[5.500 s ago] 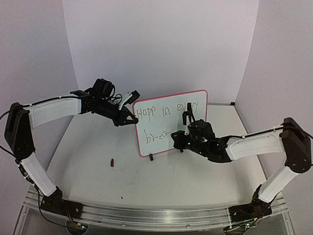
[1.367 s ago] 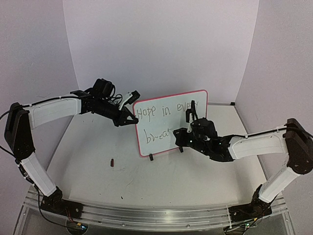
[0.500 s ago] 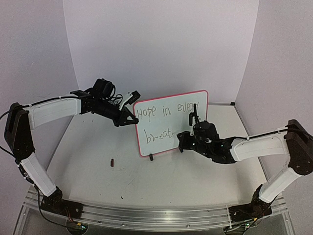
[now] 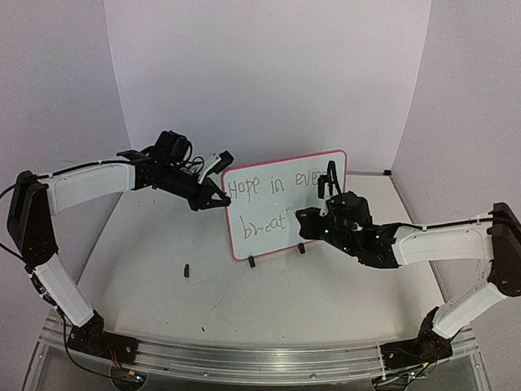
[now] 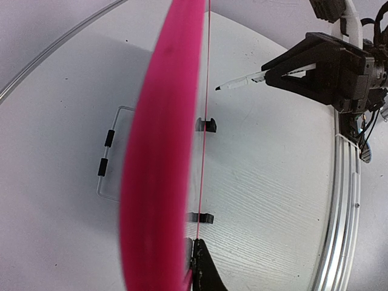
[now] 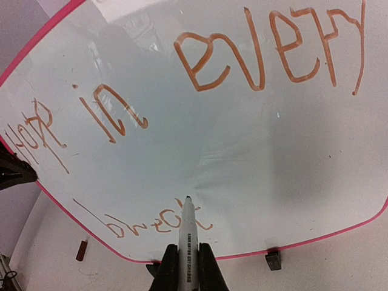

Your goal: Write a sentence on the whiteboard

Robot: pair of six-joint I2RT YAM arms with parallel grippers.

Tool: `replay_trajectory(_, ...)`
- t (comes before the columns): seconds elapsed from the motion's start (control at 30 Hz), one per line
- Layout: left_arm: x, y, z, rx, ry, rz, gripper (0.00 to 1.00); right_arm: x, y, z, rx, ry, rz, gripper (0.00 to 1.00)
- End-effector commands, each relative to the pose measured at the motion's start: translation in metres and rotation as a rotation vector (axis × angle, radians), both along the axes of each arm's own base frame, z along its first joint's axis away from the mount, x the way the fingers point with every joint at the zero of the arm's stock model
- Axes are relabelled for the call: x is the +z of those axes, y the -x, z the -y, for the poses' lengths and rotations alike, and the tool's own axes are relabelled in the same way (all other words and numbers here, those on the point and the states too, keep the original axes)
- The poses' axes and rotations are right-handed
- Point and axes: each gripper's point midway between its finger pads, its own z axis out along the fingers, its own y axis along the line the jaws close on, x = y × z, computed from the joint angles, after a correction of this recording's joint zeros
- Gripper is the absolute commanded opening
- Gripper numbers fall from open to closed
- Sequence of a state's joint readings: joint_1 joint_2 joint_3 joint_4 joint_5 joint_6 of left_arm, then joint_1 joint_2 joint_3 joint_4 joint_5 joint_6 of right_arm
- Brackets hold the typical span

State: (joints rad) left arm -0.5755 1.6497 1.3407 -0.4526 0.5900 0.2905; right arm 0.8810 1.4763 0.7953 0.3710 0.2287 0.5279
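Whiteboard (image 4: pixel 281 213) upright; we see left gripper (image 4: pixel 220 199) clamped on its 9 o'clock edge, right gripper (image 6: pixel 182 273) at 5 o'clock gripping marker (image 6: pixel 186 236), tip by sentence (image 6: pixel 254 57).

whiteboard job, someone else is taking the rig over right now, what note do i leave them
Left gripper: shut on the left edge of the whiteboard, which stands upright.
Right gripper: shut on the marker, with the tip at the board just after the last letter. Whether it touches cannot be told.
Done: "Hope in every" on the top line, "breat" below it.
Left: the lower word looks unfinished, probably one more letter. Then lift the marker away and let go of the board.
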Motion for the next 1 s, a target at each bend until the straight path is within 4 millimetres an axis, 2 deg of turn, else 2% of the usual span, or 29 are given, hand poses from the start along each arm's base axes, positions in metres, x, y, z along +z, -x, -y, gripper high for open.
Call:
replay_trajectory(0.0,-0.018,0.002,-0.013,0.020,-0.098,0.004,0.00,0.020,-0.010,-0.008,0.000,-0.011,0.042,0.00)
replay_trajectory(0.33,-0.019,0.002,-0.013,0.020,-0.098,0.002,0.00,0.005,-0.017,-0.003,-0.050,0.022,0.010,0.00)
replay_trajectory(0.8,-0.019,0.002,-0.013,0.019,-0.098,0.002,0.00,-0.049,-0.011,0.004,-0.072,0.075,-0.097,0.00)
replay_trajectory(0.97,-0.020,0.003,-0.012,0.017,-0.099,-0.001,0.00,-0.057,-0.011,0.003,-0.070,0.084,-0.111,0.00)
